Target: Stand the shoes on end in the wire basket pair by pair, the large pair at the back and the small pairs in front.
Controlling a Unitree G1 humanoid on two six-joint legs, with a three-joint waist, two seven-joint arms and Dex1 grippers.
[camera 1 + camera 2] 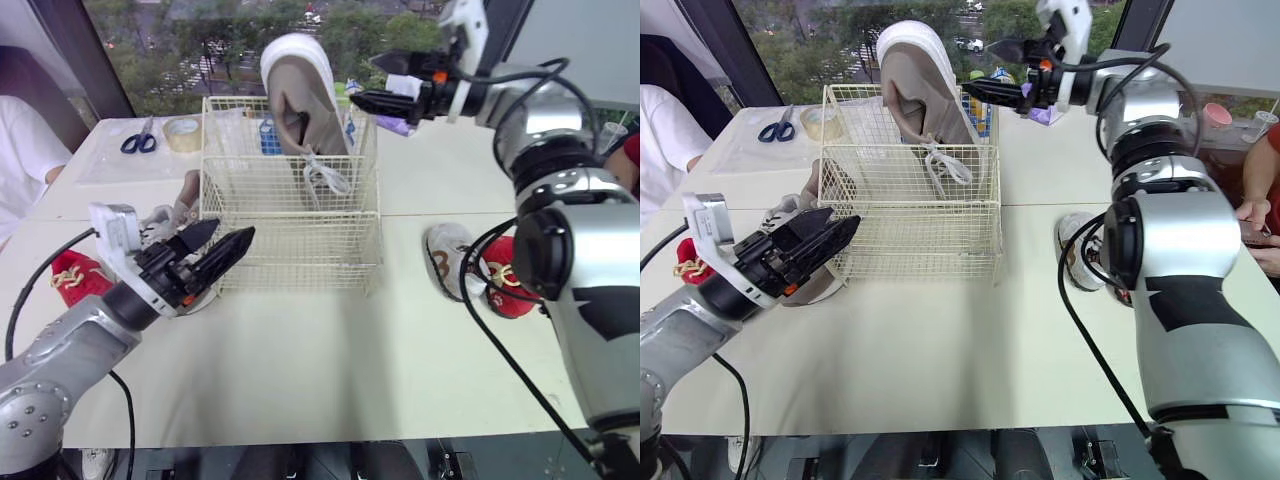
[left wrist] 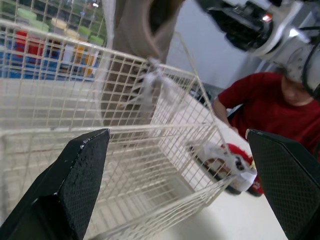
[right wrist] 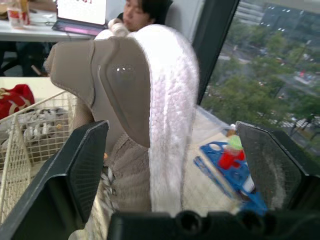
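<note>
The cream wire basket (image 1: 290,235) stands mid-table. One large beige shoe (image 1: 303,100) with a white sole stands on end at the basket's back, its laces hanging inside. My right gripper (image 1: 365,82) is open just right of that shoe's top, apart from it; the right wrist view has the shoe (image 3: 150,115) ahead between the spread fingers. My left gripper (image 1: 232,230) is open at the basket's front left corner, holding nothing. A second beige shoe (image 1: 810,285) lies under it. A small red shoe (image 1: 75,275) lies at the left; a small white shoe (image 1: 445,255) and another red shoe (image 1: 510,290) lie at the right.
Scissors (image 1: 140,140) and a tape roll (image 1: 182,133) lie at the back left. A blue item (image 1: 270,135) sits behind the basket. A person in white (image 1: 20,150) sits at the left, a person in red (image 2: 280,105) at the right.
</note>
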